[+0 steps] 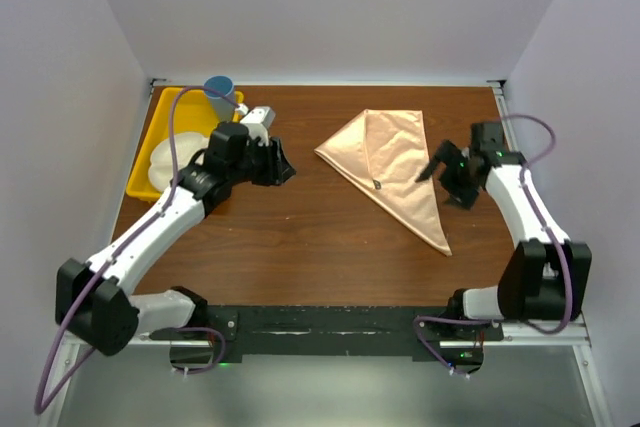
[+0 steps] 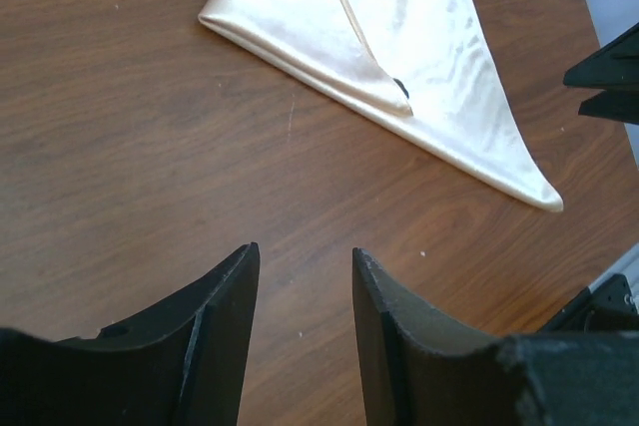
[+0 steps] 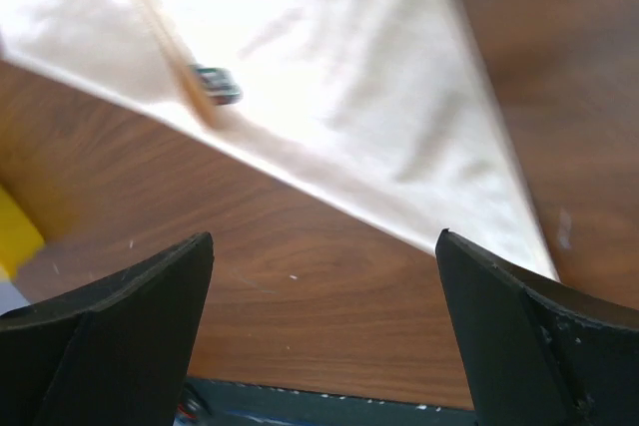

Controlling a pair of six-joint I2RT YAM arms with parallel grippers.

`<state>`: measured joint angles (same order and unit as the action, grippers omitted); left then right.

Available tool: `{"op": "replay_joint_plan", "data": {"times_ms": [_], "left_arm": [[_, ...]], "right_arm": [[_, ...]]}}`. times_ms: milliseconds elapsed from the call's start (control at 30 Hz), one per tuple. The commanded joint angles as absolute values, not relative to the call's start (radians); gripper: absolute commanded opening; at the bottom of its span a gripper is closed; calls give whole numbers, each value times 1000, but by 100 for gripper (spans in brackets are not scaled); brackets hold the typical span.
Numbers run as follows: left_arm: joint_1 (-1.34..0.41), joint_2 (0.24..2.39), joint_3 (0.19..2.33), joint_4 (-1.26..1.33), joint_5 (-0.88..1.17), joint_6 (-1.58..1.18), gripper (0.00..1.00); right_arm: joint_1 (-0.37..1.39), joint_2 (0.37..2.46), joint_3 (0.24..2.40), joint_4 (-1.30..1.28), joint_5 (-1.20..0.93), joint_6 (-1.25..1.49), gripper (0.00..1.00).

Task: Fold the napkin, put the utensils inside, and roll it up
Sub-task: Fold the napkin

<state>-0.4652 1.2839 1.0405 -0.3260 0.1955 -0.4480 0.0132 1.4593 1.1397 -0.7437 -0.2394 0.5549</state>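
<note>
Two folds in: the napkin [image 1: 390, 172] lies as a triangle with its left corner turned in on the counter [image 1: 300, 237]. Right end effector [image 1: 445, 187] released wide beside it; left end effector [image 1: 283, 169] parted, empty. Next calls for folding in the near right corner.

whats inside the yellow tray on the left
A white plate lies in the yellow tray, and a blue cup stands at its far corner. The left arm covers the tray's right side, so whatever lies there is hidden.

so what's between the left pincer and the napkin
Nothing: only bare wooden tabletop separates the left pincer from the napkin, clearest in the left wrist view.
</note>
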Motion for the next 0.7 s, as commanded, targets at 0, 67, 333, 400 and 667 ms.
{"op": "replay_joint_plan", "data": {"times_ms": [0, 67, 333, 400, 667], "left_arm": [[-466, 1154, 907, -310, 230, -440, 47], [-466, 1082, 868, -302, 227, -437, 47], [-465, 1058, 888, -348, 207, -364, 47], [-465, 1063, 894, -345, 213, -359, 47], [-465, 1074, 910, -359, 201, -380, 47]], "right_arm": [[-74, 1283, 915, -784, -103, 808, 98], [-104, 1209, 812, -772, -83, 859, 98], [-141, 957, 506, -681, -12, 1193, 70], [-143, 930, 467, -675, -9, 1224, 68], [-149, 1008, 465, -620, 34, 1244, 65]]}}
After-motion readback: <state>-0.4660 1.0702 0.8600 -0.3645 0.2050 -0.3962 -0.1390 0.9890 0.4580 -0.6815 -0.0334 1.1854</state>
